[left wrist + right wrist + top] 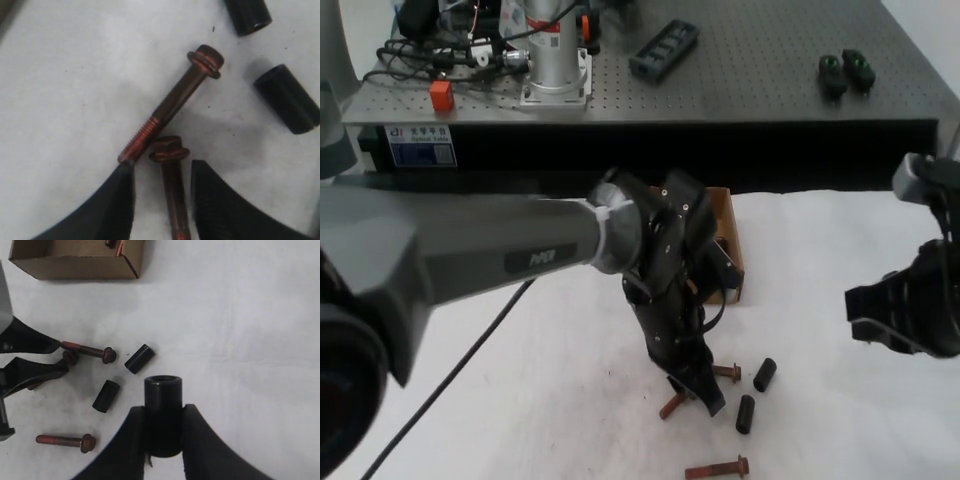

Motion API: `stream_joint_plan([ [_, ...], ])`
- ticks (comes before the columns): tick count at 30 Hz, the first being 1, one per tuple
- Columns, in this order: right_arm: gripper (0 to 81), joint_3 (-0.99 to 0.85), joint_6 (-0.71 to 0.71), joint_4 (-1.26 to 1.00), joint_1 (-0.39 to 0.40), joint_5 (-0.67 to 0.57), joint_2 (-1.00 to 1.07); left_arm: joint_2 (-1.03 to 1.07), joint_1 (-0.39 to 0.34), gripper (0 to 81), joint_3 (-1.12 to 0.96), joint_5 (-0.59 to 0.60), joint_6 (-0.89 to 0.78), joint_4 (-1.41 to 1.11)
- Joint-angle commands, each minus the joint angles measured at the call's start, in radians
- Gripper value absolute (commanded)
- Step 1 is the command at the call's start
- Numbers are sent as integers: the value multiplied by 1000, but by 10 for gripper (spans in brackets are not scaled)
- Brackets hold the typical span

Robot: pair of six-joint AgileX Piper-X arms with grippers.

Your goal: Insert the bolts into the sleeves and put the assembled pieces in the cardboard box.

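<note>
**High view:** The left arm stretches from the left edge to centre frame, its left gripper (698, 388) low over the white cloth (540, 380). The cardboard box (728, 215), just above centre, is largely hidden behind the wrist. A lone bolt (717, 467) lies at bottom centre. A loose sleeve (765, 374) and a second sleeve (745, 413) lie just right of the gripper. The right gripper (895, 315) is cut off at the right edge.

**Left wrist view:** The fingers (100, 210) stand apart, released, straddling a copper bolt (172, 200) whose shank runs out of frame. A slanted bolt (180, 97) touches one fingertip with its threaded end. One sleeve is cropped at the frame edge.

**Right wrist view:** The right gripper is clenched on a black held sleeve (163, 410), its bore showing. The box is cropped, with bolt ends barely visible inside.
</note>
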Motion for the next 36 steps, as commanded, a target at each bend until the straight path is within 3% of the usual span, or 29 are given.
stream_joint_plan([
  [1, 28, -1, -12, 11, -5, -8, -51, 31, -3, 282, -36, -14, 10, 51],
  [4, 28, -1, -12, 11, -5, -8, -65, 37, -10, 234, -39, -11, 15, 64],
  [10, 28, -1, -12, 24, -5, -8, -65, 39, -19, 20, -39, -8, 28, 44],
  [16, 28, 6, -27, 43, -2, -61, -79, -13, -9, 6, -96, -8, -107, 84],
  [20, 28, 68, -38, 25, -2, -204, -128, -160, 46, 6, -67, 57, -253, 2],
  [26, 28, 226, 112, -170, 141, -398, -183, -421, 135, 6, 183, 312, -583, -404],
  [31, 28, 306, 291, -548, 306, -406, -167, -577, 135, 6, 430, 409, -830, -780],
  [36, 28, 302, 382, -787, 370, -406, -105, -636, 131, 6, 561, 454, -974, -969],
])
